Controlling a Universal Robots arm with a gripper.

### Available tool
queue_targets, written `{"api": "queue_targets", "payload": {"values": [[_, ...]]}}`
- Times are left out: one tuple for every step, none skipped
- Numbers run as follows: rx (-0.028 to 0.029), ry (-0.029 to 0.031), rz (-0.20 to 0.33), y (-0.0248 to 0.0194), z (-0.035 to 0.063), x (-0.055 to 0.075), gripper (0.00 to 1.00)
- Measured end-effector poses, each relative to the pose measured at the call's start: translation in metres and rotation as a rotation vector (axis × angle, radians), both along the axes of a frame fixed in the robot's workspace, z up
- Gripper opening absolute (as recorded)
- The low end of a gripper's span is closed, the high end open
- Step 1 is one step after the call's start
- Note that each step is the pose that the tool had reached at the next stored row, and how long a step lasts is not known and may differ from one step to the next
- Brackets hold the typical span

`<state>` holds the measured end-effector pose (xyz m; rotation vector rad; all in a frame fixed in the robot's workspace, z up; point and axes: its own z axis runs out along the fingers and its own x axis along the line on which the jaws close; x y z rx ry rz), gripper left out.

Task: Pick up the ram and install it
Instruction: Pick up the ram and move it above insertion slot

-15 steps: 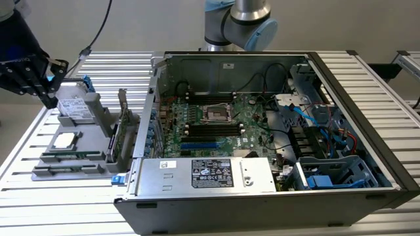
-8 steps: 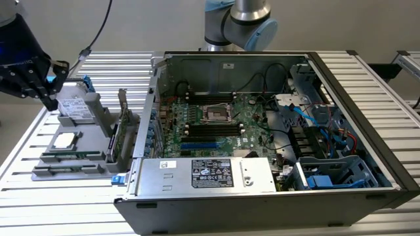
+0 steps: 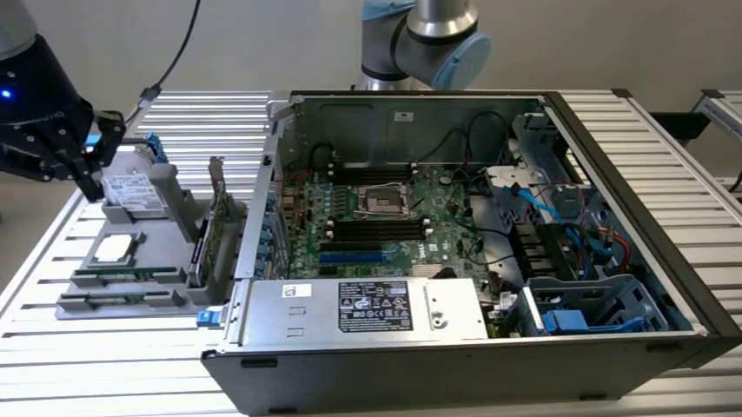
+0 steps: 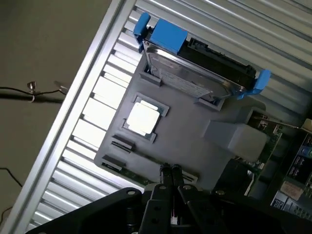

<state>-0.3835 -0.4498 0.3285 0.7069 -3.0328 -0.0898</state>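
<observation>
Evidently nothing is grasped: the pincer [image 4: 170, 171] hangs clenched and empty above the gray parts tray [image 4: 187, 129] on the tabletop [image 3: 139, 356]. The ram [image 3: 122, 273] lies in a fitted slot there, probably to keep it steady for pickup. The open computer case [image 3: 649, 200] stands beside the tray.

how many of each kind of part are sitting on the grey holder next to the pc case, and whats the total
hard drive: 1
processor chip: 1
ram stick: 2
expansion card: 1
total on the grey holder: 5
</observation>
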Motion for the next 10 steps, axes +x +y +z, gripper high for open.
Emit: {"api": "queue_targets", "payload": {"values": [[0.0000, 0.0001, 0.019, 0.0000, -0.0009, 0.0000, 0.10], [0.0000, 0.0001, 0.037, 0.0000, -0.0018, 0.0000, 0.10], [0.0000, 0.0000, 0.055, 0.0000, -0.0027, 0.0000, 0.10], [0.0000, 0.0000, 0.074, 0.0000, -0.0036, 0.0000, 0.10], [0.0001, 0.0000, 0.092, 0.0000, -0.0045, 0.0001, 0.10], [0.0000, 0.0000, 0.110, 0.0000, -0.0054, 0.0000, 0.10], [0.0000, 0.0000, 0.128, 0.0000, -0.0063, 0.0001, 0.10], [0.0000, 0.0001, 0.147, 0.0000, -0.0072, 0.0000, 0.10], [0.0001, 0.0001, 0.165, 0.0000, -0.0082, 0.0000, 0.10], [0.0002, 0.0001, 0.183, 0.0000, -0.0091, 0.0000, 0.10]]}}
